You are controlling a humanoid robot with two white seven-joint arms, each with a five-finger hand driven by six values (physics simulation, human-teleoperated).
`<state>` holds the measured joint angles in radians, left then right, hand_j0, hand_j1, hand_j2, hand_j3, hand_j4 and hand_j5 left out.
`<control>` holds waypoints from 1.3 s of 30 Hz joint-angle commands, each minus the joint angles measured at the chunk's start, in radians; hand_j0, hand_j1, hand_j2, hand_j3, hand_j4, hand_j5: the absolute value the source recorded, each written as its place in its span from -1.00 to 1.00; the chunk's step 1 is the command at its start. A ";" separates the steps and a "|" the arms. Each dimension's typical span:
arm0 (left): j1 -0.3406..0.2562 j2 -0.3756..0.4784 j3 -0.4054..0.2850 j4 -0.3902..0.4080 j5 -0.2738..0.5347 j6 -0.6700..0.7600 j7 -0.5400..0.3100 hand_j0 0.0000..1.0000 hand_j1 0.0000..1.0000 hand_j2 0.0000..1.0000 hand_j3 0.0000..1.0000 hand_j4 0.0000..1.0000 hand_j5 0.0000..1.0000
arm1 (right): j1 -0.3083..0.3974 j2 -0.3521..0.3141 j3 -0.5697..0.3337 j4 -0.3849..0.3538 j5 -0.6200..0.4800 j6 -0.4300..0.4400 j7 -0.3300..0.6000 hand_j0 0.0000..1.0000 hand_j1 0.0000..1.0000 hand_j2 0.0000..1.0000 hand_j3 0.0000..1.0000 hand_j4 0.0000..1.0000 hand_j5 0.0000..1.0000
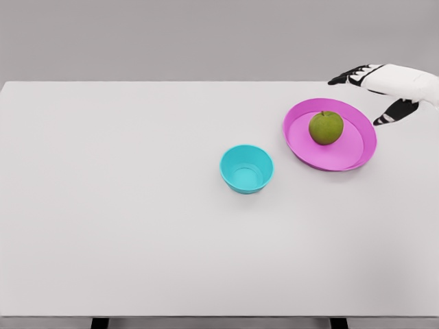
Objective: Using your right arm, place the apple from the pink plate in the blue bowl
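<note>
A green apple [326, 127] sits in the middle of the pink plate [357, 154] on the right half of the table. The blue bowl [246, 168] stands empty a little left and in front of the plate. My right hand [363, 96] comes in from the right edge and hovers above and to the right of the plate's far rim. Its fingers [346, 77] are spread and the thumb [391, 114] points down toward the plate, with nothing held. A clear gap separates the hand from the apple. The left arm is out of view.
The white table [123, 205] fills the view, with its far edge against a grey wall and its front edge at the bottom.
</note>
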<state>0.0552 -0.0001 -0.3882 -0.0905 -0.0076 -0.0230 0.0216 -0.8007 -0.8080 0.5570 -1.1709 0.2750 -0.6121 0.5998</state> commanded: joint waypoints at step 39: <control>0.000 0.000 0.000 0.000 0.000 0.000 0.000 1.00 1.00 1.00 1.00 1.00 1.00 | -0.175 0.236 0.294 0.427 0.039 0.001 0.011 -0.14 -0.14 -0.14 -0.14 -0.14 -0.14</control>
<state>0.0552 -0.0001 -0.3880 -0.0906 -0.0076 -0.0230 0.0217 -0.9756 -0.5718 0.8489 -0.7439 0.3124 -0.6097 0.6088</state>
